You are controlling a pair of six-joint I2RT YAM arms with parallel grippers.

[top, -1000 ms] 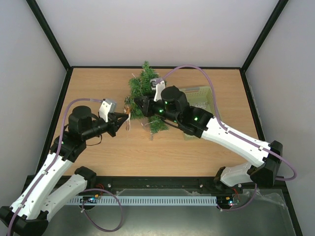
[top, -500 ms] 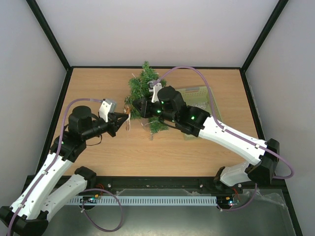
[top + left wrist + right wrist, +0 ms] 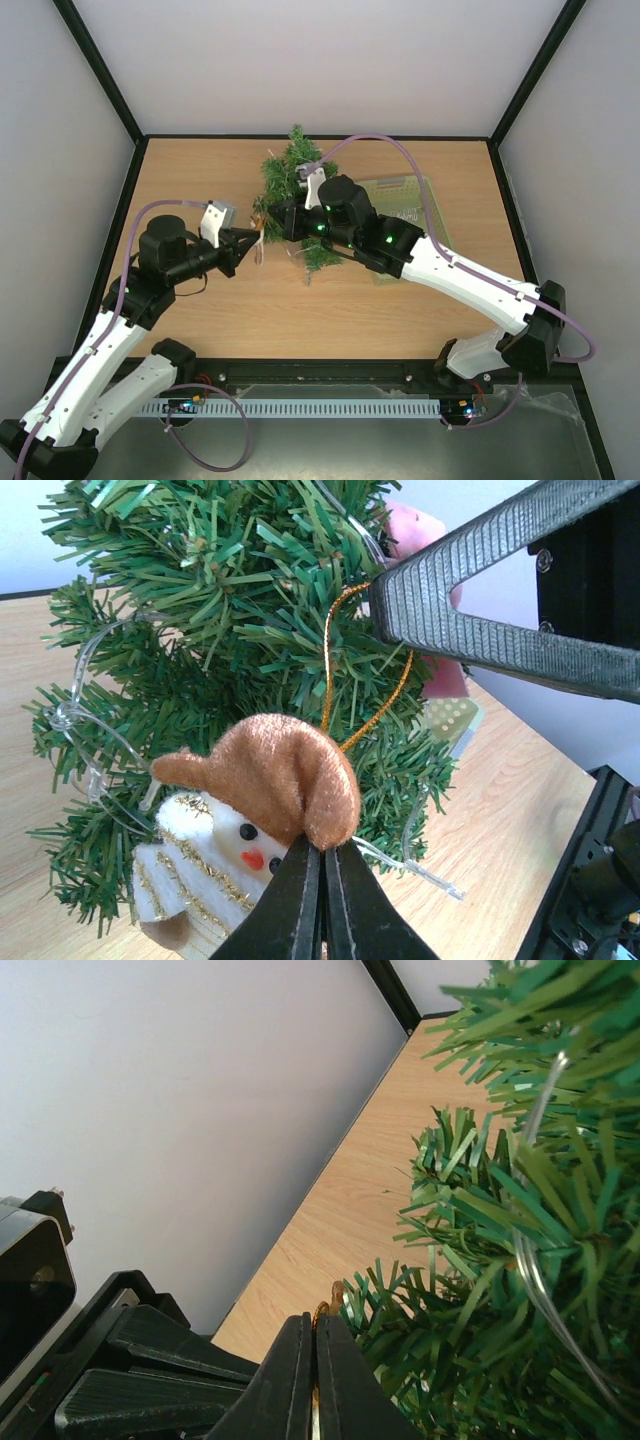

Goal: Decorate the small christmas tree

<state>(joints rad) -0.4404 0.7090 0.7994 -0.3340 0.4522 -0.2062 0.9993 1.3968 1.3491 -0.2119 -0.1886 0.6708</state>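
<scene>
Left wrist: left claw [image 3: 322, 905] pinches snowman ornament [image 3: 250, 815]; right claw [image 3: 313, 1352] pinches its loop [image 3: 330, 665], small christmas tree [image 3: 215, 600] directly behind.

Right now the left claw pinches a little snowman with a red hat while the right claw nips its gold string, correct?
Almost. The hat is tan-brown, not red, as the left wrist view shows. The rest holds: the left gripper pinches the snowman ornament, and the right gripper is closed on its gold string.
</scene>
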